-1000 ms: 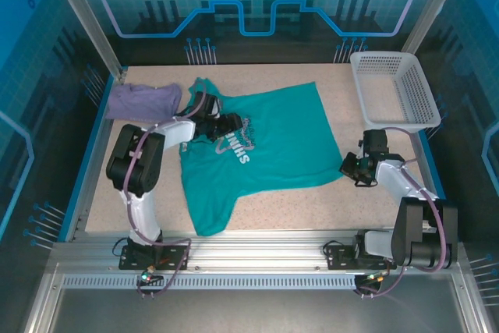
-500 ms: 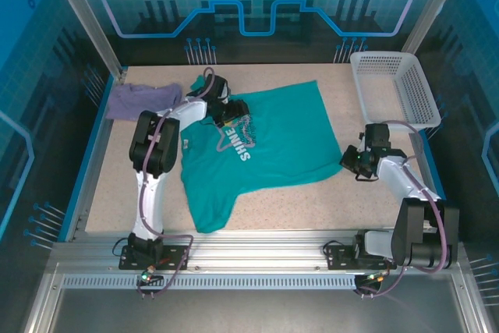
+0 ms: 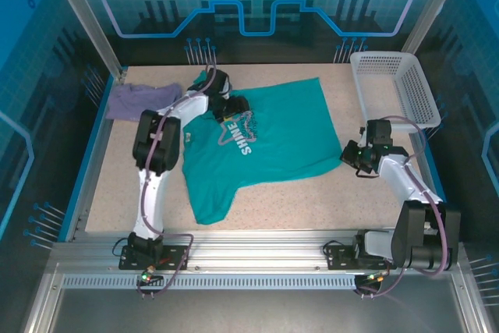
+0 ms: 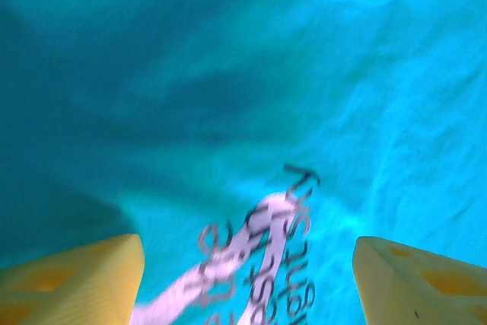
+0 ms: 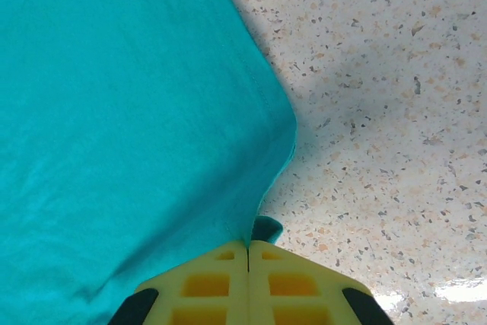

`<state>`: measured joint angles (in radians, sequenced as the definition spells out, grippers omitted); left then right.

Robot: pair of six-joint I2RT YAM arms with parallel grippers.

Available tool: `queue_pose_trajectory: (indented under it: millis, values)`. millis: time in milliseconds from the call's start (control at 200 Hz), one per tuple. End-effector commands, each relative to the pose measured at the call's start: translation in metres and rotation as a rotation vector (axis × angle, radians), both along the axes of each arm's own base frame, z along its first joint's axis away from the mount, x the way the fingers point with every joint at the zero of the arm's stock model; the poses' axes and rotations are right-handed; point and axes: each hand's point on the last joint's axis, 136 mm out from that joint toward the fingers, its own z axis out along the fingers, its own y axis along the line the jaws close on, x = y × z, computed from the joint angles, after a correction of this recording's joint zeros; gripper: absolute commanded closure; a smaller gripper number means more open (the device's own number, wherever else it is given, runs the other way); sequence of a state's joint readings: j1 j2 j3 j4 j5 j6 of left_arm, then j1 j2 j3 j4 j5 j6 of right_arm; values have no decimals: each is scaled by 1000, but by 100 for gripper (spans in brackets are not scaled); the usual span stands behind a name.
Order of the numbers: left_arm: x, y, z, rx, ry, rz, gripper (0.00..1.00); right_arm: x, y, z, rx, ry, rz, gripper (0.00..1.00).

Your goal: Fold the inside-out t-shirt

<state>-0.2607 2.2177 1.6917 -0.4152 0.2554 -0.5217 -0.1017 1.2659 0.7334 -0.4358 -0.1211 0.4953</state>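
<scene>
T-shirt [image 3: 273, 150] lies spread flat at centre frame, with no fold made yet as far as I see, my right gripper [image 3: 351, 159] pinched shut on its right corner, my left gripper [image 3: 232, 107] wide open over the logo [image 3: 248, 142].

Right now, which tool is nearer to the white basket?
Right. The right tool, shut on the t-shirt corner, is just near-side of the basket; the left tool is farther left, over the logo.
</scene>
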Motion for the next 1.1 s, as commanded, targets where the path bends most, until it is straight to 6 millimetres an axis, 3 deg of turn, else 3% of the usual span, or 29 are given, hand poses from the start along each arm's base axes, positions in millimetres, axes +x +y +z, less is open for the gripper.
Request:
queue_pose_trajectory:
  millis: [0, 135, 305, 465, 565, 785, 925, 1095]
  values:
    - [-37, 9, 70, -46, -158, 23, 27, -4, 1, 6, 17, -24, 15, 100]
    - [-115, 42, 63, -2, -158, 88, 27, -9, 5, 9, 22, -31, 39, 100]
    - [-216, 97, 24, 150, -59, 190, 28, -16, 9, 12, 15, -39, 68, 100]
    - [-278, 120, 7, 144, 16, 305, 31, -21, 12, 10, 25, -43, 79, 100]
    - [-307, 128, -6, 145, 87, 349, 36, -22, 13, 9, 29, -47, 84, 100]
    - [-356, 120, -16, 164, 197, 312, 52, -25, 14, 9, 32, -54, 89, 100]
    - [-373, 116, -26, 176, 247, 296, 57, -27, 15, 8, 37, -57, 89, 100]
    - [-374, 107, -28, 155, 257, 266, 63, -29, 16, 7, 38, -57, 92, 100]
